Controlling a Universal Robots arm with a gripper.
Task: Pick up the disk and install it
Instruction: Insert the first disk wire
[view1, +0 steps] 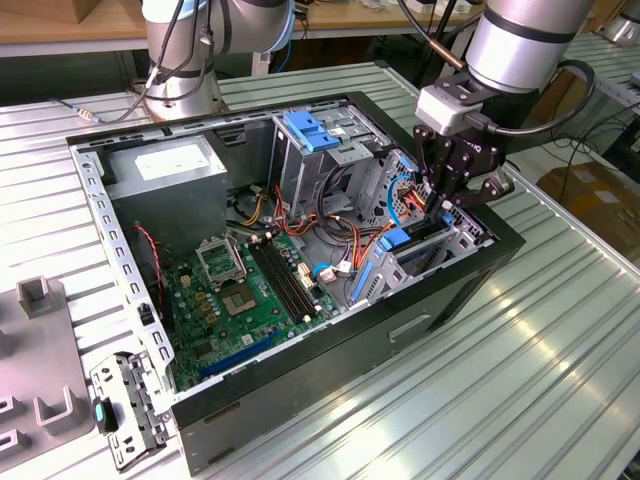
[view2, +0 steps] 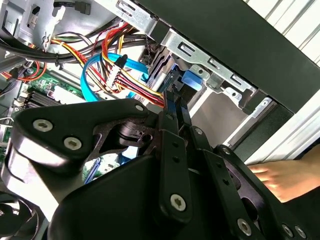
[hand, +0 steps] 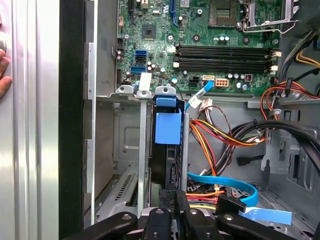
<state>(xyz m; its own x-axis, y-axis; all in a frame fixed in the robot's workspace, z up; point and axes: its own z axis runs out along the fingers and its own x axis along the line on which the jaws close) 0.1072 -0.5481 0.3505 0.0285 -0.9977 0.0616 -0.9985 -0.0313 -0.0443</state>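
The claw (view1: 447, 196) reaches down into the open computer case (view1: 300, 400) at the corner on the exterior view's right, where the drive bays sit. Its fingers (hand: 168, 200) are pressed close together on the near edge of the disk (hand: 167, 150), which stands on edge in a narrow slot of the bay (hand: 127, 150). In the first wrist view the blue rail end (hand: 168, 127) of the disk lies near the bay's far lip, with metal walls just beside it on both sides and hardly any room to either side.

A bundle of red, yellow and orange wires (hand: 220, 132) and a flat blue cable (hand: 225, 181) hang in the open space next to the bay, close to the claw's linkage. The green circuit board (view1: 250, 300) lies flat on the case floor, well apart from the claw.

A hand (view2: 287, 177) rests outside the case's black outer wall (view2: 235, 35), on the ribbed metal counter (view1: 560, 380). A blue-clipped silver cage (view1: 320, 140) stands upright in the middle of the case.
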